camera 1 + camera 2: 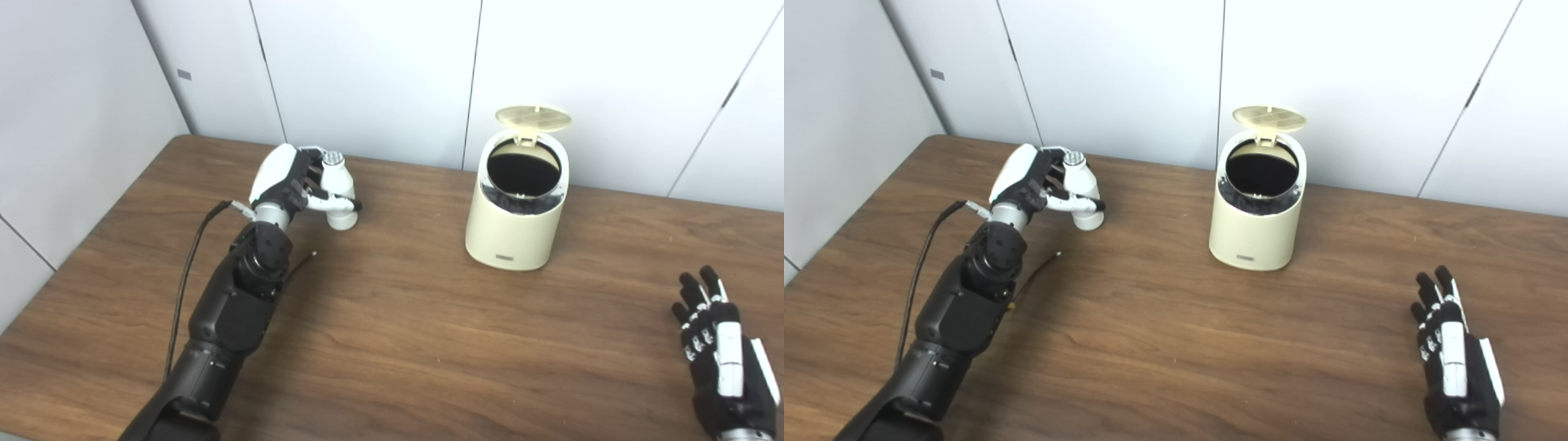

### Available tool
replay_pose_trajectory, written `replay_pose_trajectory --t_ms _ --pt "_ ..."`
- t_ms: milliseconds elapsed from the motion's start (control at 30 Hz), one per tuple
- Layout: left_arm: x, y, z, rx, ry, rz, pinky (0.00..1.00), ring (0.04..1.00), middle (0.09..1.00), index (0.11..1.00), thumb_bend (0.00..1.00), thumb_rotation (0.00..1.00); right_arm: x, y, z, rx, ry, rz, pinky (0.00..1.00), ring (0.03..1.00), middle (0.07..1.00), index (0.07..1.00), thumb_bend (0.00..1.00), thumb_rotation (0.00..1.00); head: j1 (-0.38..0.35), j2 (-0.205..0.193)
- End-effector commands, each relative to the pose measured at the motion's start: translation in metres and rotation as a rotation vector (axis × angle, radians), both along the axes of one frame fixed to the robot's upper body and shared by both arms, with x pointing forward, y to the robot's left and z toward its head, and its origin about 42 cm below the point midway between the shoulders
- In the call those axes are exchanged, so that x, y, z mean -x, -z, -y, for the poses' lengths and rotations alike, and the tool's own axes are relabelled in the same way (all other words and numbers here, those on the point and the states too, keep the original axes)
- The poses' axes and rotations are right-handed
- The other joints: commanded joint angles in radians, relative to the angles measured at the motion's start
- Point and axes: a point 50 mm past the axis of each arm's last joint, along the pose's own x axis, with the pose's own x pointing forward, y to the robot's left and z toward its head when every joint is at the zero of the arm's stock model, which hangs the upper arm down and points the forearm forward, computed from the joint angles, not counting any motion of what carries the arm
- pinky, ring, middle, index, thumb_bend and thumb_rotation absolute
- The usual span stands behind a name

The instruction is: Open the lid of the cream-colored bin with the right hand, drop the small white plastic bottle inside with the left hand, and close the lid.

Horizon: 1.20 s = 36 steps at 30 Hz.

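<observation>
While left hand (288, 184) grips bottle (339, 190) near desk (398, 343) far edge, bin (516, 233) lid (533, 118) raised, label unreadable, right hand (726, 361) spread.

Looks like I'm in some lab or test room: plain white wall panels (367, 67) all around and just one bare wood-grain surface (398, 343) in front of me.

The table (392, 343) looks like smooth brown wood, the bin (514, 233) is smooth cream plastic, and the bottle (339, 184) is shiny white plastic.
</observation>
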Motion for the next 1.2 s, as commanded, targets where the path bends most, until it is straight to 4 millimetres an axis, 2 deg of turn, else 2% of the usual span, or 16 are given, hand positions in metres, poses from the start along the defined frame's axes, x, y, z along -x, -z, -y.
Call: replay_pose_trajectory --t_ms 0,133,367,567,800,1000,1167 --pt "-0.010 -0.024 0.004 -0.005 0.021 0.136 0.45 0.485 0.507 0.470 0.52 0.00 -0.005 -0.007 -0.001 -0.002 -0.006 0.047 1.00 1.000 0.946 0.999 0.66 0.92 0.001 0.000" --pt "-0.013 -0.019 0.009 0.026 0.025 0.151 0.37 0.450 0.503 0.450 0.48 0.00 -0.004 -0.008 0.000 0.002 -0.011 0.049 1.00 1.000 0.946 1.000 0.66 0.93 -0.003 0.003" --pt "-0.014 -0.019 0.012 0.027 0.028 0.170 0.36 0.449 0.496 0.450 0.48 0.00 -0.004 -0.008 -0.002 -0.008 -0.008 0.050 1.00 1.000 0.941 1.000 0.65 0.95 -0.012 0.004" --pt "-0.008 -0.023 0.013 0.021 0.045 0.217 0.34 0.432 0.497 0.461 0.48 0.00 -0.005 -0.004 -0.002 -0.012 -0.002 0.054 1.00 1.000 0.933 1.000 0.65 0.96 -0.074 -0.009" --pt "0.027 -0.063 0.050 -0.003 0.127 0.402 0.36 0.427 0.481 0.476 0.48 0.00 -0.003 0.005 -0.012 -0.010 0.011 0.036 1.00 0.987 0.919 0.984 0.65 0.94 -0.192 -0.045" --pt "0.038 -0.088 0.076 -0.028 0.197 0.490 0.31 0.424 0.518 0.481 0.47 0.00 -0.003 0.012 -0.021 -0.009 0.003 0.029 0.99 0.976 0.918 0.987 0.64 0.93 -0.240 -0.077" --pt "0.042 -0.097 0.093 -0.018 0.238 0.555 0.29 0.411 0.517 0.501 0.47 0.00 -0.005 0.019 -0.023 -0.020 0.002 0.030 1.00 0.984 0.922 0.991 0.64 0.91 -0.258 -0.110"
